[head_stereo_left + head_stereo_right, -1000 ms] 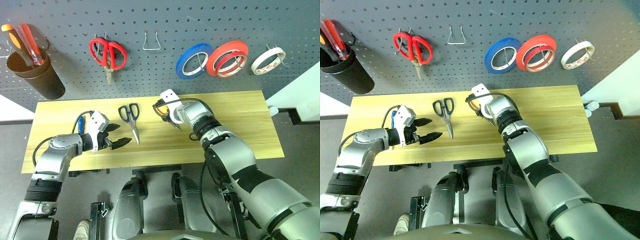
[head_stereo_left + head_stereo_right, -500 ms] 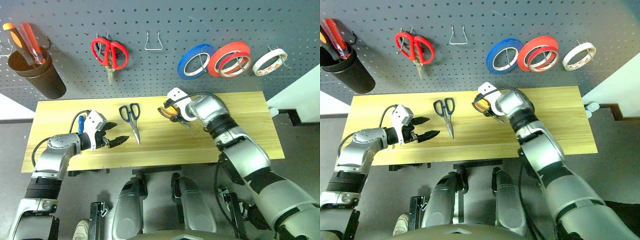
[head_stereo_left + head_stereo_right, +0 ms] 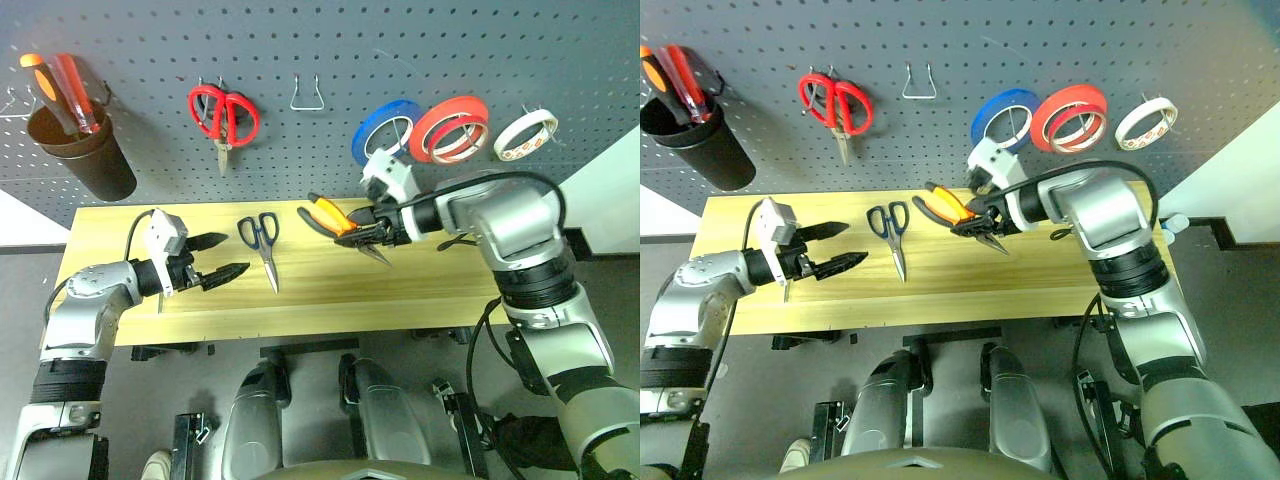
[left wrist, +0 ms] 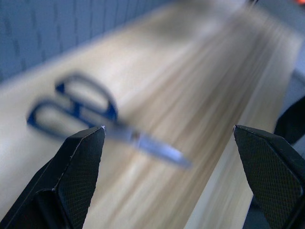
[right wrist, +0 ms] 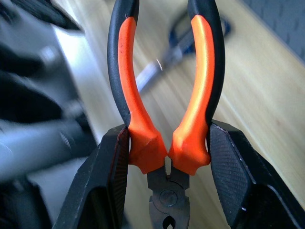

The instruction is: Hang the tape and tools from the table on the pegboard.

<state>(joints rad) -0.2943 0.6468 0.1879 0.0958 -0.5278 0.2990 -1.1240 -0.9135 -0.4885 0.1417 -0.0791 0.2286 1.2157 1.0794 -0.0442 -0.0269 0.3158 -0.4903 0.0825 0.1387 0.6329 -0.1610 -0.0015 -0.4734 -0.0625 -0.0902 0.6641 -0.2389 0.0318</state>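
Note:
My right gripper (image 3: 362,236) is shut on the orange-and-black pliers (image 3: 328,214) and holds them in the air above the table (image 3: 450,290), handles pointing left. The right wrist view shows the fingers (image 5: 110,167) clamped on both handles of the pliers (image 5: 143,143). The dark-blue-handled scissors (image 3: 262,240) lie flat on the table between my grippers. Left of them my left gripper (image 3: 221,257) is open and empty, pointing at the scissors (image 4: 90,112). A cream tape (image 3: 526,133) hangs on a hook at the right of the pegboard (image 3: 400,40).
On the pegboard hang red scissors (image 3: 222,110), a blue roll (image 3: 385,125), a red-orange roll (image 3: 455,125) and a bare wire hook (image 3: 306,95). A dark cup (image 3: 88,165) at the far left holds orange and red screwdrivers.
My right gripper has lifted the pliers off the table, rising mostly straight up. My left gripper has risen a little and stays open.

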